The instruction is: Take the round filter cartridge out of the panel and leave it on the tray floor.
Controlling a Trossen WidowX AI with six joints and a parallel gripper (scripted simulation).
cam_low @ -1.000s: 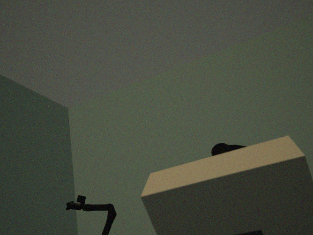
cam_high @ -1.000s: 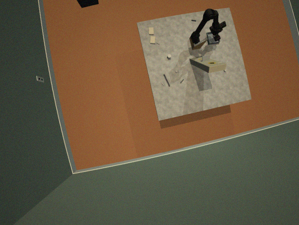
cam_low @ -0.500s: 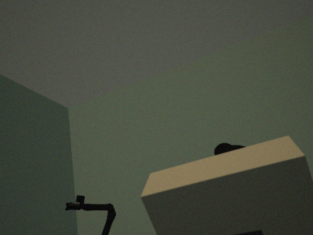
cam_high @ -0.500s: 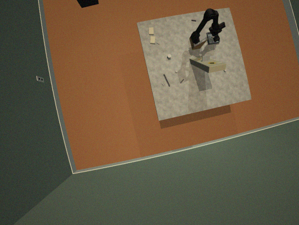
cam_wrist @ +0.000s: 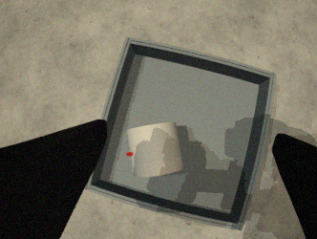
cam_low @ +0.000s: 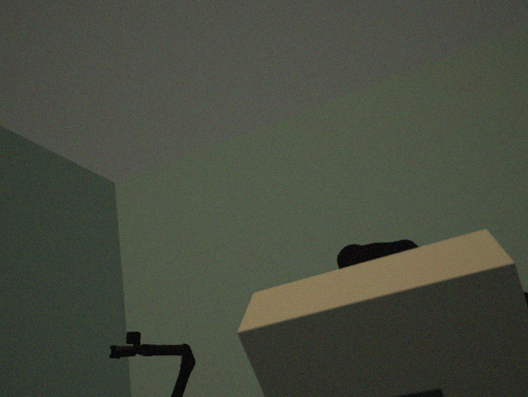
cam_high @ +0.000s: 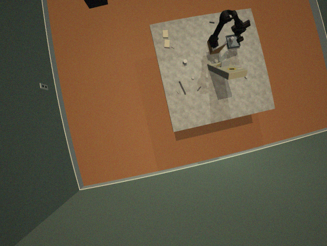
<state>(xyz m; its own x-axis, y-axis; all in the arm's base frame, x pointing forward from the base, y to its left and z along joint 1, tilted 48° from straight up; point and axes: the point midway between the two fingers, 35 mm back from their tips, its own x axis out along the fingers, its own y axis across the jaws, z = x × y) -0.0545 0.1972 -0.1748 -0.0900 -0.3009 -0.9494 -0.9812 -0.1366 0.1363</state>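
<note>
The pale round cartridge (cam_high: 231, 39) (cam_wrist: 158, 149) lies on its side on the floor of the grey tray (cam_high: 233, 47) (cam_wrist: 200, 60), toward the tray's left side in the wrist view. A small red mark shows at its left end; its slots are not visible. My gripper (cam_high: 240, 40) (cam_wrist: 192, 136) is open and empty, above the tray, with its fingers wide on either side of the cartridge and apart from it. The service panel (cam_high: 238, 74) (cam_low: 375, 290) shows a dark opening with a yellow surround on its face in the top view.
The panel block stands beside the tray. A brown wedge-shaped block (cam_high: 219, 50) is at the arm's base. Two cream blocks (cam_high: 165, 34) (cam_high: 167, 43), a white round piece (cam_high: 185, 61) and dark rods (cam_high: 182, 87) (cam_high: 198, 88) lie farther off. A slim dark jointed arm (cam_low: 164, 349) shows lower left in the exterior view.
</note>
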